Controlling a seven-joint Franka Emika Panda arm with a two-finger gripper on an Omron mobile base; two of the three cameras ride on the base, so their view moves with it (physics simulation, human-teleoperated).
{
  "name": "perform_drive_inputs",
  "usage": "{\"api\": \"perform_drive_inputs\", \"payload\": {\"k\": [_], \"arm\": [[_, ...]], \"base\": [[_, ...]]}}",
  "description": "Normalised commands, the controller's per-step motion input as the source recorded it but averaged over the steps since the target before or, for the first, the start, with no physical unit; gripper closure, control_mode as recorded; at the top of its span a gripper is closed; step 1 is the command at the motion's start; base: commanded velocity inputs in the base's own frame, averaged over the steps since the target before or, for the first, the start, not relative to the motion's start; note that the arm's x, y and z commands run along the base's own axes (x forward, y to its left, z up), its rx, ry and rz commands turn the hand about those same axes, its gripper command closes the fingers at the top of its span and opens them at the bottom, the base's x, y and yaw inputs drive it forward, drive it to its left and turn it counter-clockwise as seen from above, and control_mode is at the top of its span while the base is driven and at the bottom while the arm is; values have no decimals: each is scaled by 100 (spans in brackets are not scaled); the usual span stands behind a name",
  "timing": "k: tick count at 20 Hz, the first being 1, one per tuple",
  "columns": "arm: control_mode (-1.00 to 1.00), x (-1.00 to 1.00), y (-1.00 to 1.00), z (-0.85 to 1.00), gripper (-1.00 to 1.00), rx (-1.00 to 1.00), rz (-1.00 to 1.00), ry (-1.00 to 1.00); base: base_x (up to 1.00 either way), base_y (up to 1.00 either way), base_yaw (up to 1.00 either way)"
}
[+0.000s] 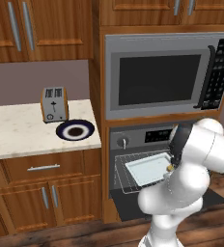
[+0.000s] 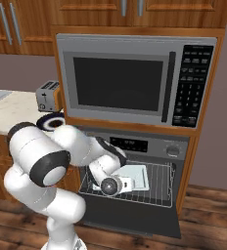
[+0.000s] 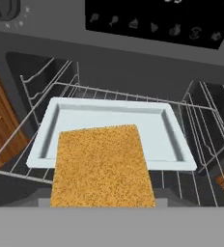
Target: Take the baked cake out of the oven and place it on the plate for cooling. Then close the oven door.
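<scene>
The baked cake (image 3: 102,166) is a golden-tan block close under the hand camera, overlapping the front rim of the pale baking tray (image 3: 115,114). It hides the fingertips, and my gripper (image 2: 119,185) looks shut on it. The hand hangs just in front of the oven (image 1: 139,137), above the pulled-out wire rack (image 3: 203,137). The oven door (image 2: 132,215) lies open and flat below the rack. The plate (image 1: 75,130), navy-rimmed with a brown centre, rests on the counter to the left, in front of the toaster.
A toaster (image 1: 54,103) stands behind the plate on the pale counter (image 1: 17,132). The microwave (image 1: 162,77) sits directly above the oven. Wooden cabinet walls flank the oven opening. My white arm (image 1: 181,193) fills the space before the open door.
</scene>
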Motion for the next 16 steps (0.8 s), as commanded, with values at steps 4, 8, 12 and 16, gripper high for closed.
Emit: {"api": "perform_drive_inputs", "payload": {"k": [4, 8, 12, 16], "arm": [[-100, -57, -1, 69, 100, 0, 0, 0], [-100, -44, 0, 81, 100, 0, -1, 3], [-100, -36, 0, 81, 100, 0, -1, 7], [-100, -48, 0, 68, 100, 0, 0, 7]], "base": [[0, 0, 0], [0, 0, 0], [0, 0, 0], [0, 0, 0]]}}
